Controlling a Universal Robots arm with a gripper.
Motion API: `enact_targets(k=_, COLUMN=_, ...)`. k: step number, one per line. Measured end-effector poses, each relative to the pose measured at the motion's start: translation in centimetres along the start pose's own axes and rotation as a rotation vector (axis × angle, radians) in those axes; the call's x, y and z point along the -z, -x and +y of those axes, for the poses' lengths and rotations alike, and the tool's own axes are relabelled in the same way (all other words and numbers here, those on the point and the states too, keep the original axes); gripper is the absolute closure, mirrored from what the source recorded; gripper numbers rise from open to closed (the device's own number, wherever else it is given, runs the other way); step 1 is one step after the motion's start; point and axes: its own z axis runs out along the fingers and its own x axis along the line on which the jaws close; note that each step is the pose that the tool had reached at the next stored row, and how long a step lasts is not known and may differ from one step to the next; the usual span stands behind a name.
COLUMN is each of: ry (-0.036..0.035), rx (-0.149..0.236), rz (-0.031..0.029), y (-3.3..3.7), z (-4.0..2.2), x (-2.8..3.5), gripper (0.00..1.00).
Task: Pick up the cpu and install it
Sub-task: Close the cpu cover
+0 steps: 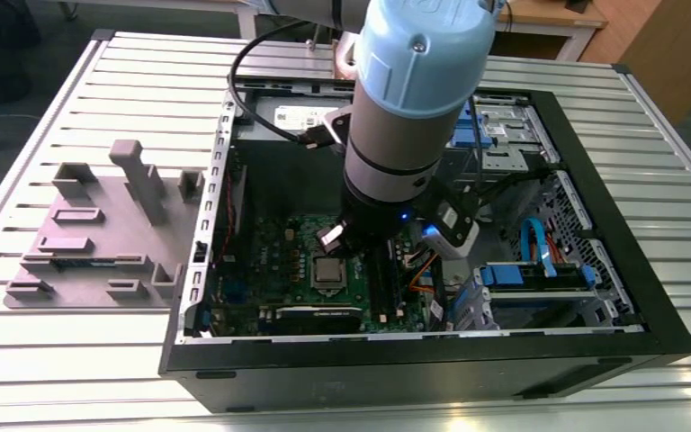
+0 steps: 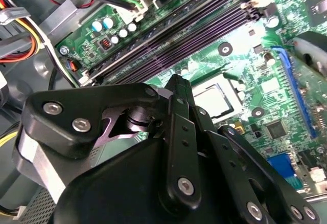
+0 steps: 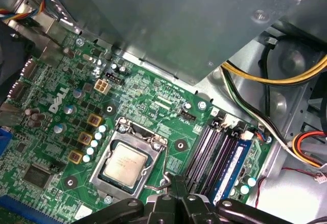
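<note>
The cpu (image 1: 327,268) lies flat in its socket on the green motherboard (image 1: 267,238) inside the open computer case (image 1: 442,355). Its pale square top shows in both wrist views (image 3: 125,162) (image 2: 214,100), with a metal socket frame (image 3: 104,155) around it and nothing on top. My gripper (image 3: 176,182) (image 2: 178,83) hangs above the board beside the socket, towards the memory slots (image 3: 212,150). Its fingers are pressed together and hold nothing. It does not touch the chip.
The case walls surround the arm (image 1: 412,108). Bundled cables (image 3: 265,81) and a grey power supply box (image 3: 168,19) sit near the board. Blue drive brackets (image 1: 532,270) fill the case's right side in the exterior view. A grey fixture tray (image 1: 82,229) lies on the slatted table at that view's left.
</note>
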Motion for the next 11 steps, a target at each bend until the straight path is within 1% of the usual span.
enact_targets(k=3, ry=-0.0029, rx=0.0, rz=0.0014, y=0.25, z=0.51, x=-0.06, gripper=0.89)
enact_targets(k=6, ry=-0.0065, rx=0.0, rz=0.0032, y=0.6, z=1.19, x=-0.15, gripper=0.89)
enact_targets(k=8, ry=-0.0086, rx=0.0, rz=0.0043, y=0.78, z=1.55, x=-0.19, gripper=0.89)
enact_targets(k=11, ry=-0.0097, rx=0.0, rz=0.0048, y=0.9, z=1.77, x=-0.22, gripper=0.89)
